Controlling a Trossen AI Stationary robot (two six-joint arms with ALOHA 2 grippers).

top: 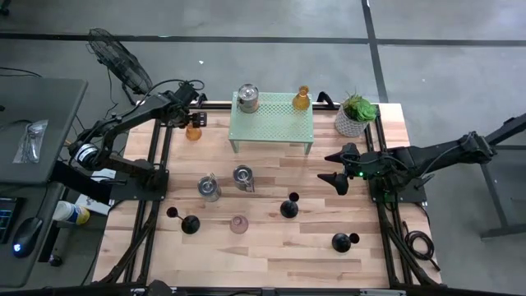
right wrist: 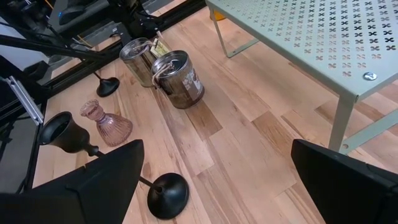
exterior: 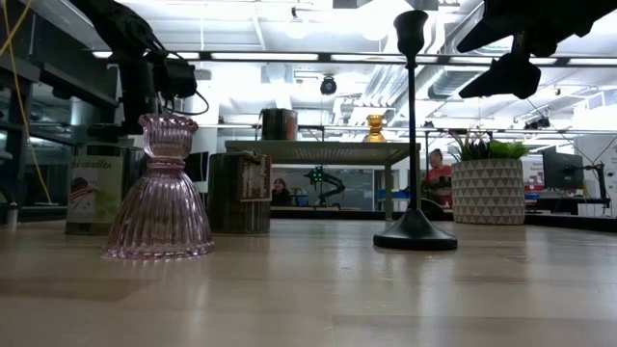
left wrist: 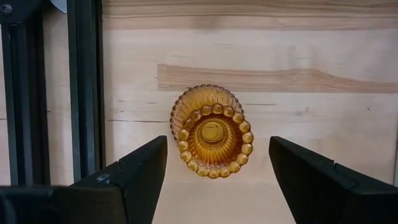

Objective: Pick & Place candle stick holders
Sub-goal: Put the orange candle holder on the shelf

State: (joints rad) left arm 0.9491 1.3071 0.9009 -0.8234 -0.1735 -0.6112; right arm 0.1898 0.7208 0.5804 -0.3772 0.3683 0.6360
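One ribbed, bead-rimmed amber glass holder (left wrist: pixel 212 132) between open left pincer (left wrist: pixel 217 180) fingers.

The left gripper (top: pixel 194 115) hovers over an amber holder (top: pixel 193 131) beside the green rack (top: pixel 272 123).

We see a pale wooden table (top: pixel 271 247) carrying a green perforated rack (top: pixel 272 123) and a potted plant (top: pixel 356 115) at its far side. Directly on the wood stand an amber glass holder (top: pixel 193 130), two silver cups (top: pixel 209 188) (top: pixel 243 177), a pink glass holder (top: pixel 238 224) and three black sticks (top: pixel 190 224) (top: pixel 289 207) (top: pixel 342 242).
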